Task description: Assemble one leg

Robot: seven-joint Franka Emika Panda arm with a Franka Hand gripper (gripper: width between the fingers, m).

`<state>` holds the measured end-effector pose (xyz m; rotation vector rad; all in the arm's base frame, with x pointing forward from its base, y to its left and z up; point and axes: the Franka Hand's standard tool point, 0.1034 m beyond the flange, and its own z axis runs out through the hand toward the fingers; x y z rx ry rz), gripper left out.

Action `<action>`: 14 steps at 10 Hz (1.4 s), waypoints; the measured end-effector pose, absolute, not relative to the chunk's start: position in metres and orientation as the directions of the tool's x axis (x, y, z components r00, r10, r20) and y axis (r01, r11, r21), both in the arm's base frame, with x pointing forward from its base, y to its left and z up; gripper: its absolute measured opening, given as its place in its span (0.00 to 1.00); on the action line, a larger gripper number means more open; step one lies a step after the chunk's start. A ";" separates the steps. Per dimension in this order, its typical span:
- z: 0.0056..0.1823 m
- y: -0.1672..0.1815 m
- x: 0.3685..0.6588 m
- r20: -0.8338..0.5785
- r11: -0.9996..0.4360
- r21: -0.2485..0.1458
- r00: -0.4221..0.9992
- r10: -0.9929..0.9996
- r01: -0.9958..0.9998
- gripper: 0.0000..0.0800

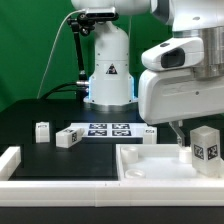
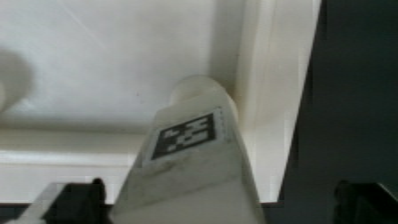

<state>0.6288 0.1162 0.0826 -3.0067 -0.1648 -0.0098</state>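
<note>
1. The tool (image 2: 217,203) is released. Its fingers (image 2: 71,203) are spread wider than the leg (image 2: 187,140) between them, and a dark gap shows at one finger. Contact at the other is unclear.
2. The leg (image 1: 207,147) stands upright on the panel (image 1: 150,166), beside its raised rim, at the exterior view's right.
3. Three spare legs (image 1: 67,137) sit on the desk (image 1: 60,162) around the marker board (image 1: 105,129).
</note>
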 end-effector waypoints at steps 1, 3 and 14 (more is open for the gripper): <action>0.083 0.116 0.629 0.013 -0.986 -0.130 0.994 0.105 0.106 0.67; 0.082 0.116 0.629 0.013 -0.986 -0.129 0.994 0.105 0.106 0.44; 0.079 0.107 0.630 -0.104 -0.586 -0.099 0.594 -0.798 -0.804 0.36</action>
